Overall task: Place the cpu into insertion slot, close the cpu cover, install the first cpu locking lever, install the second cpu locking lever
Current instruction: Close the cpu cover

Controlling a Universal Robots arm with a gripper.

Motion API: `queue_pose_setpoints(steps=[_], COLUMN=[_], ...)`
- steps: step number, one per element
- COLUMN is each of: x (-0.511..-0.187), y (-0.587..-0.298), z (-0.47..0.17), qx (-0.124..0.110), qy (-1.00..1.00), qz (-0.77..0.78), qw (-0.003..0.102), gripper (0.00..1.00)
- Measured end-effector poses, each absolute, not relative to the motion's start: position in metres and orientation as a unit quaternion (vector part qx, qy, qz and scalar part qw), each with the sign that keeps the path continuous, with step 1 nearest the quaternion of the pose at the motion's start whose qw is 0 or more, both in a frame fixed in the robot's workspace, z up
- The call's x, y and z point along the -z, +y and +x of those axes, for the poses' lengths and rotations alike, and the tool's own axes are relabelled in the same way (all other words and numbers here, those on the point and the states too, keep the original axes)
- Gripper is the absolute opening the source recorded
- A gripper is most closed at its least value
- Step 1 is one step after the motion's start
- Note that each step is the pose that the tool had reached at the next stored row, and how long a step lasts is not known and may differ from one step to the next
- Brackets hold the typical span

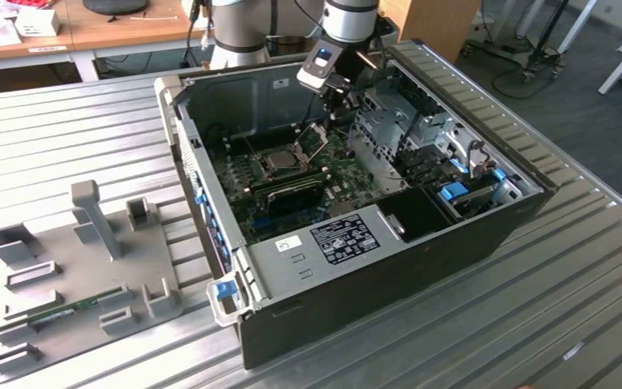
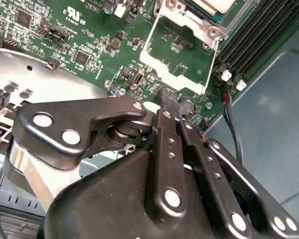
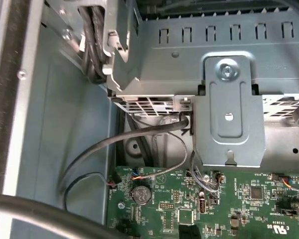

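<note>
Second wrist view: hand (image 2: 170, 105) pinched narrow, just beside the raised cpu cover (image 2: 177, 55); cpu (image 2: 217, 4) sits in the insertion slot (image 2: 209, 31).

The second wrist view's edge cuts off the cpu (image 2: 215, 4); mostly unseen.

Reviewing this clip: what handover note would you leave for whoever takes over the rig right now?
The gripper is shut, and its tip is close to the free edge of the cover. I cannot tell if they touch.
The chip lies in the socket.
The cover stands open, tilted up on its hinge.
Done: chip placed.
Left: cover not yet closed, neither locking lever set.
</note>
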State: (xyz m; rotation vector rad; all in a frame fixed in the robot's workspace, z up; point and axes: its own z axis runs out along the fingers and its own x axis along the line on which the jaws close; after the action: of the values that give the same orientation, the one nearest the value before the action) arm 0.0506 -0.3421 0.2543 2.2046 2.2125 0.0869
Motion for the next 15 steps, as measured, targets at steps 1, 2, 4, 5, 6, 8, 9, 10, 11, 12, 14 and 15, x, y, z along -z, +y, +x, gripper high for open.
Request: queue_pose_setpoints(steps=[1,2,4,5,6,8,9,10,11,12,14,15], x=[-0.253,-0.252,-0.250,-0.249,-0.248,-0.246,-0.244,-0.243,-0.242,-0.241,-0.240,-0.240], y=[-0.342,-0.342,-0.342,-0.342,-0.342,-0.342,-0.342,-0.342,-0.342,-0.342,-0.342,-0.342], z=[0.051,0.051,0.051,0.051,0.051,0.051,0.051,0.051,0.051,0.051,0.051,0.051], qx=[-0.028,-0.028,-0.028,-0.028,-0.028,-0.028,-0.028,-0.028,-0.028,-0.028,-0.027,-0.027], qy=[0.708,0.708,0.708,0.708,0.708,0.708,0.708,0.708,0.708,0.708,0.708,0.708], qz=[0.706,0.706,0.706,0.706,0.706,0.706,0.706,0.706,0.706,0.706,0.706,0.706], qw=[0.008,0.008,0.008,0.008,0.008,0.009,0.009,0.009,0.009,0.009,0.009,0.009], gripper=[0.10,0.10,0.10,0.10,0.10,0.10,0.10,0.10,0.10,0.10,0.10,0.10])
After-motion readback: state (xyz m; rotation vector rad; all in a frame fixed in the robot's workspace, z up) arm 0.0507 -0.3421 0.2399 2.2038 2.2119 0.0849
